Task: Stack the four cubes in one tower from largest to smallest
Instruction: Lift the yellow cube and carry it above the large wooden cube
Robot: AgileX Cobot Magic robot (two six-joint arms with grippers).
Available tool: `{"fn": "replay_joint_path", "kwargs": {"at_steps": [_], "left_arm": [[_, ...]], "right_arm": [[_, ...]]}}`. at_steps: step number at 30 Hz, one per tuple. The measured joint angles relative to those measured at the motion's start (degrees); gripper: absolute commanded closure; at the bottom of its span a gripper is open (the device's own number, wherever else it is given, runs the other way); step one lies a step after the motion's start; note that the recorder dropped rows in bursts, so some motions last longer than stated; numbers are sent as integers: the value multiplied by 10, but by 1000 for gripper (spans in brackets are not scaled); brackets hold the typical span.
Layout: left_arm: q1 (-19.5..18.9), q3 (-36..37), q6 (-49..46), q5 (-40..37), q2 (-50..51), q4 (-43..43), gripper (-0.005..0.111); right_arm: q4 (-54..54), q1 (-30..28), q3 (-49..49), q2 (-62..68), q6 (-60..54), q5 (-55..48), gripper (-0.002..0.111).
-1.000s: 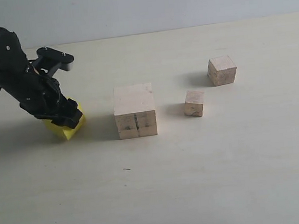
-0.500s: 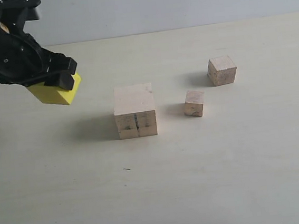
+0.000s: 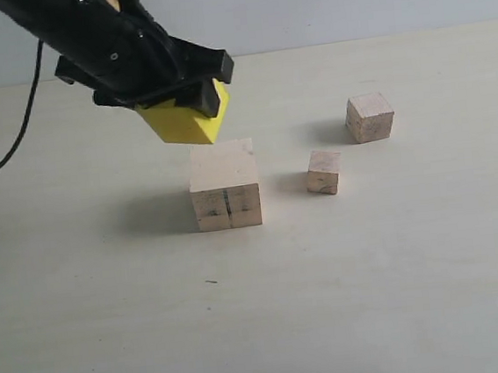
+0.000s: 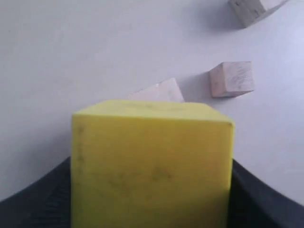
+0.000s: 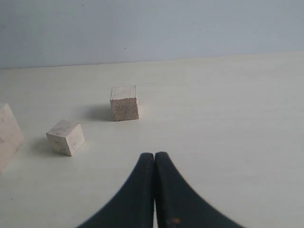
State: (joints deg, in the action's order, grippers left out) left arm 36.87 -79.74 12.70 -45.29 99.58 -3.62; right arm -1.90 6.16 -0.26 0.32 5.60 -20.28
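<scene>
Left gripper (image 3: pixel 179 103) grips yellow cube (image 3: pixel 187 127), tilted, in the air over the left part of large wood cube (image 3: pixel 224 185) (dark crack on front face). Small wood cube (image 3: pixel 323 171) and medium wood cube (image 3: pixel 369 117) sit apart, right, on table (image 3: pixel 373 280).

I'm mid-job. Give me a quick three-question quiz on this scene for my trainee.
1. True or false: the yellow cube lies on the table.
2. The left hand grips: A) the yellow cube B) a wood cube C) nothing.
3. How many wood cubes stand unstacked on the table?

Key:
1. False. It is held in the air, tilted.
2. A.
3. Three: large wood cube, medium wood cube, small wood cube.
</scene>
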Motion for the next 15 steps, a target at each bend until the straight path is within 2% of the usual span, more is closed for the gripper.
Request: {"fn": "replay_joint_path", "kwargs": {"at_steps": [8, 15], "left_arm": [[34, -94, 111, -98, 78, 114, 106], [35, -132, 153, -126, 121, 108, 106]], "right_arm": [[0, 0, 0, 0, 0, 0, 108], [0, 0, 0, 0, 0, 0, 108]]}}
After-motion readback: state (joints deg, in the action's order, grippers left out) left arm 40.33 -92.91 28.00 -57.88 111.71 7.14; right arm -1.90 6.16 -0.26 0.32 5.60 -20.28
